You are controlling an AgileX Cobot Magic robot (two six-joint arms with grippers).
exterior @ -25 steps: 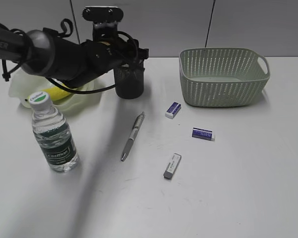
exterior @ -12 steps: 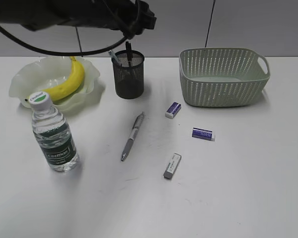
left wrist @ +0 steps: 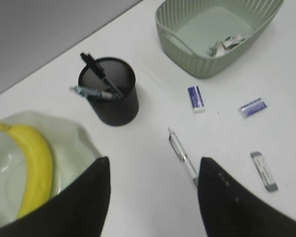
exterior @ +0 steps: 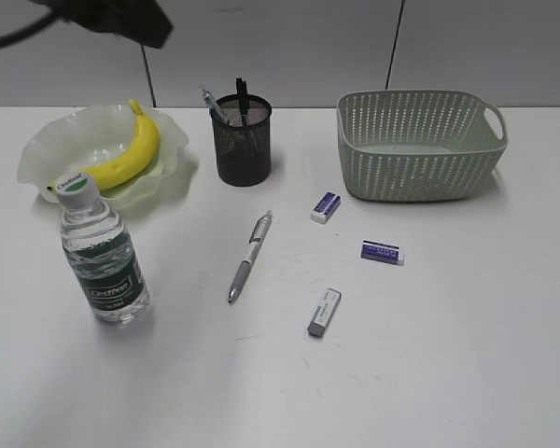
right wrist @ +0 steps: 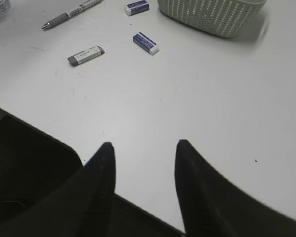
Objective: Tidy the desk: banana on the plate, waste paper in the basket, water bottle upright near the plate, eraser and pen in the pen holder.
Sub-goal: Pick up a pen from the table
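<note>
Both sets of fingers are spread apart with nothing between them, as far as I can see. In the left wrist view the left gripper [left wrist: 153, 197] hangs high over the desk [left wrist: 153, 123], with the banana [left wrist: 32, 168] lying in the plate [left wrist: 84, 143], the pen holder [left wrist: 111, 91] already stuffed with a couple of pens, and the waste paper [left wrist: 226, 43] sitting in the basket [left wrist: 187, 54]. The right wrist view has the right gripper [right wrist: 143, 187] high near the desk's front edge, well away from the loose bits. From the exterior view, the bottle [exterior: 101, 252] stands upright near the plate, so that's sorted. What's left looks like the pen [exterior: 249, 255] lying on the desk plus three erasers: one near the basket [exterior: 326, 206], one further right [exterior: 382, 251], one grey [exterior: 324, 312]. My guess is the next move is the left arm drawing back further out of view, leaving that pen on the desk.
</note>
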